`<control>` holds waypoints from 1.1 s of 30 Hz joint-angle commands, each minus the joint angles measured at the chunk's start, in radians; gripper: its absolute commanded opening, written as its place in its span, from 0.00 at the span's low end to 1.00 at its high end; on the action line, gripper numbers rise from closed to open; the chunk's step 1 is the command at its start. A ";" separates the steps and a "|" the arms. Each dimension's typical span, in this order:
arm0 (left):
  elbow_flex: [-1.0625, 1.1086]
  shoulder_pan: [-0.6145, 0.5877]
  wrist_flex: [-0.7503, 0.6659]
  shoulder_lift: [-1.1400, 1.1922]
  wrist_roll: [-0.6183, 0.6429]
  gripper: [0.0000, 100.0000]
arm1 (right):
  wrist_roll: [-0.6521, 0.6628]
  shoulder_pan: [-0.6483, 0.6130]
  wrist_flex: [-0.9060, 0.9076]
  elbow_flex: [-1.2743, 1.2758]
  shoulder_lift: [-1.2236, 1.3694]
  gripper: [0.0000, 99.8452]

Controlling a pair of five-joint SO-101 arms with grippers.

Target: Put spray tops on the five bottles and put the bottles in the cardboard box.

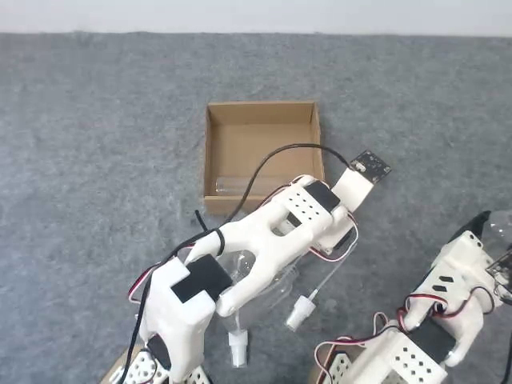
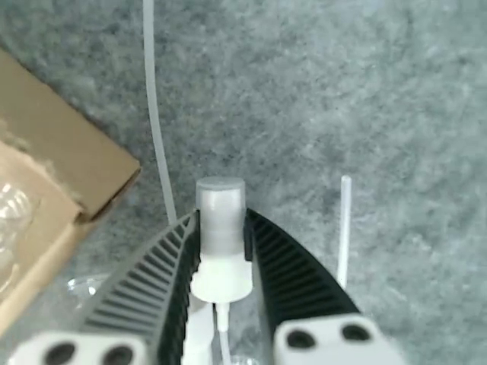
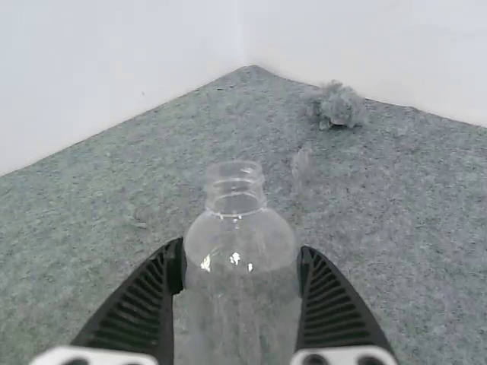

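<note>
The left arm [image 1: 264, 240], in the middle of the high view, is white and blocky, with little round holes and black patches. A thin black cable [image 1: 300, 146] loops over it, and red and white wires [image 1: 138, 285] hang beside. The right arm [image 1: 448, 296], at the lower right, looks the same. Both have black ribbed fingers [image 2: 144, 281] [image 3: 137, 304] with screw holes below.

Soft, even light fills the high view: the grey tabletop [image 1: 96, 160] is bright, and the left arm [image 1: 264, 240] at lower centre casts only a faint, diffuse shadow. In the left wrist view the cardboard box [image 2: 68, 152] at the left edge throws a darker shadow under its corner. In the right wrist view small white glints sit on the clear bottle [image 3: 240, 251] at centre, and the wall [image 3: 114, 68] across the top is brightly lit.
</note>
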 commanded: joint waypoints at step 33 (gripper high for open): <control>-0.154 -0.009 0.207 -0.005 0.054 0.14 | 0.023 -0.005 -0.097 0.009 -0.012 0.02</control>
